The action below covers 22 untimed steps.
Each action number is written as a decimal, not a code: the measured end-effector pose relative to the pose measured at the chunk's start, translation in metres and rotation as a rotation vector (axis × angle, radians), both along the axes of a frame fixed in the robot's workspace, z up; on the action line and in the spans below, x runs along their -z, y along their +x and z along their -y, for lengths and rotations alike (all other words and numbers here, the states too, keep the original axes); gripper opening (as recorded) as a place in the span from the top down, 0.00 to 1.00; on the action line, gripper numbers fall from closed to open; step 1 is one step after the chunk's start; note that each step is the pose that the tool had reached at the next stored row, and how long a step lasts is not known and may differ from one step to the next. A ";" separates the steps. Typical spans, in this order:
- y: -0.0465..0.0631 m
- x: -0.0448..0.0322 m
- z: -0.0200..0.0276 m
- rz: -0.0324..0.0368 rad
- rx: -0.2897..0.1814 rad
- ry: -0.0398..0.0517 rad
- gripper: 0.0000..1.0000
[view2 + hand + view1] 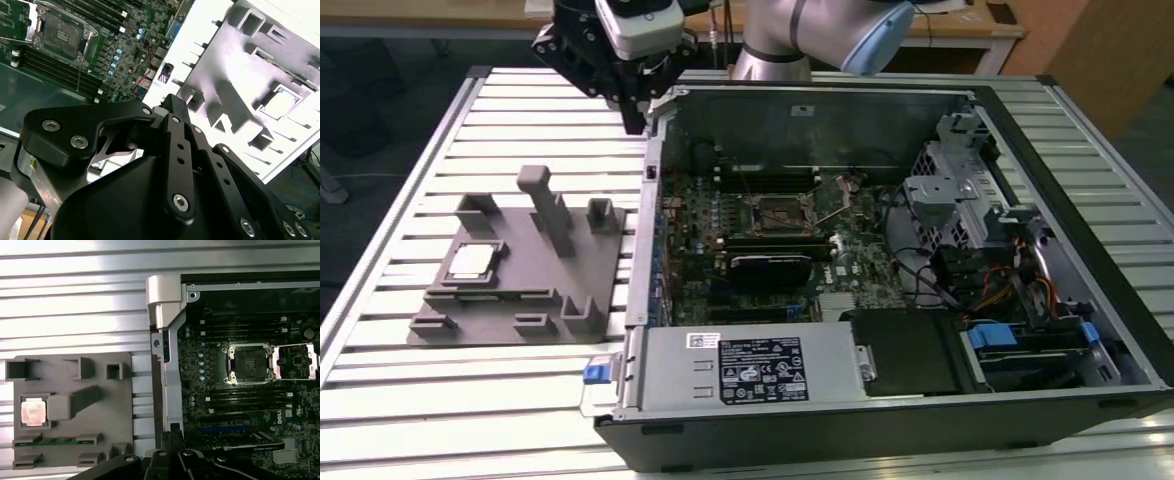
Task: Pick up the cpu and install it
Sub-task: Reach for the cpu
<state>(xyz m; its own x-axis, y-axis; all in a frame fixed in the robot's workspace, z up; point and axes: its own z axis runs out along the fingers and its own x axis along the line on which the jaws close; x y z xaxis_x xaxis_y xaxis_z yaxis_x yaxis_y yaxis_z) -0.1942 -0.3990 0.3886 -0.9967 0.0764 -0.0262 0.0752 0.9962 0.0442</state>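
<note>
The cpu [471, 262] is a small silver square lying flat in a recess of the grey fixture block [520, 290], at the exterior view's left. In the wrist views the cpu [33, 411] [279, 104] also sits in that recess. My gripper [636, 120] hangs high over the far left corner of the open computer case, well away from the cpu. Its fingers look shut with nothing between them, also in the first wrist view [173, 432]. The open dark socket [783, 212] [247, 364] [62, 32] sits mid-motherboard with its metal frame lifted.
The open computer case [1067, 400] lies on a slatted metal table [400, 400], with a power supply [747, 365], drive cage [954, 195] and cables inside. Upright grey posts [544, 205] stand on the fixture block near the cpu.
</note>
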 end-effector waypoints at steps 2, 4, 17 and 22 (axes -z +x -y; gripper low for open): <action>-0.003 0.0015 0.0000 0.0000 0.000 0.0000 0.89; -0.006 0.0031 0.0000 0.0000 0.000 -0.0001 0.89; -0.035 0.0112 0.0000 0.0000 0.000 -0.0013 0.89; -0.044 0.0138 0.0000 0.0001 0.000 -0.0028 0.89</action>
